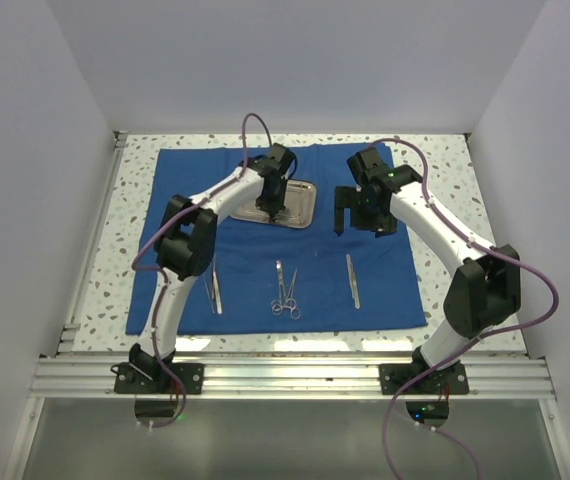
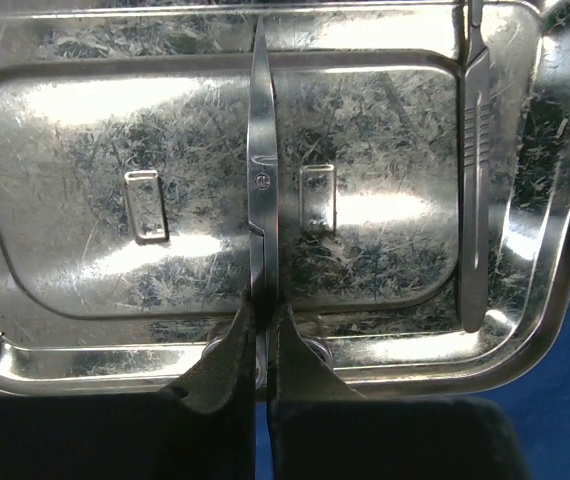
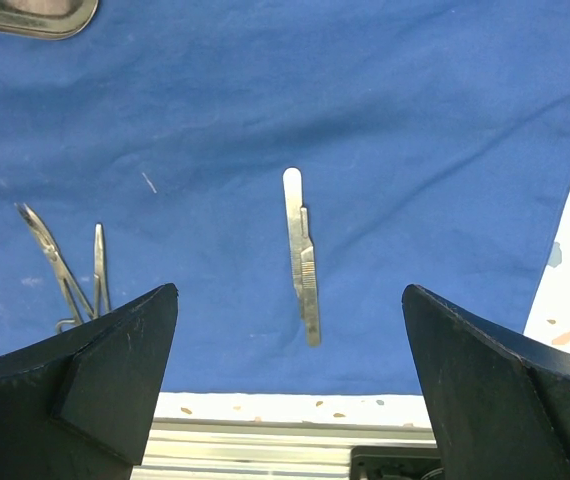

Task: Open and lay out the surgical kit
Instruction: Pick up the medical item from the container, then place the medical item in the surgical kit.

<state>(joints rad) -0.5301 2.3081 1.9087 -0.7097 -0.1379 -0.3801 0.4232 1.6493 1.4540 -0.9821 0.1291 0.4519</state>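
Tray [image 2: 85, 120] of scratched steel sits on the blue cloth [image 1: 385, 290], scissors [image 2: 261, 200] along its middle, a scalpel handle [image 2: 476, 180] by its right wall. Left gripper [image 2: 262, 340] is clamped tight on the scissors, hiding their handles; right gripper [image 3: 290, 300] gapes wide over the cloth, empty.

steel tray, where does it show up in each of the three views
Top external: steel tray at the far middle of the blue cloth, under the left gripper.
Left wrist: the tray fills nearly the whole frame; the gripper is shut on scissors lying in it.
Right wrist: only the tray's corner, top left.
Shared landmark: the blue cloth under the tray.
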